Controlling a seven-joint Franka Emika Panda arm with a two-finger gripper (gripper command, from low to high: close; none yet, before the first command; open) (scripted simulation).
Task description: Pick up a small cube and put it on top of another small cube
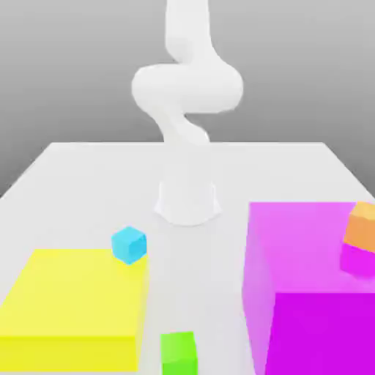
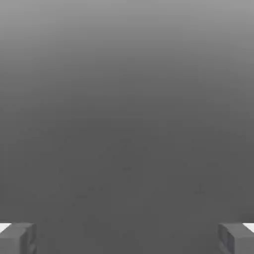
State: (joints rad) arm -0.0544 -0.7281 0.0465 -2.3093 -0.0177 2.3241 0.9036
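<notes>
Grey claw (image 2: pixel 127 239): spread wide, nothing between | white arm (image 1: pixel 187 88): upright, far side of white table (image 1: pixel 198 271) | blue cube (image 1: pixel 129 245): at yellow block's (image 1: pixel 73 293) far right corner | green cube (image 1: pixel 179 353): near, between blocks | orange cube (image 1: pixel 362 227): right, over magenta block (image 1: pixel 293 249)

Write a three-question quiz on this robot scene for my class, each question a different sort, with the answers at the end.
1. True or false: in the exterior view, the green cube appears between the yellow block and the magenta block.
2. Which small cube appears furthest to the exterior view's right?
a) the blue cube
b) the green cube
c) the orange cube
3. Fill in the missing word: in the hand view, the claw stands ____.

Key: 1 true; 2 c; 3 open
</notes>
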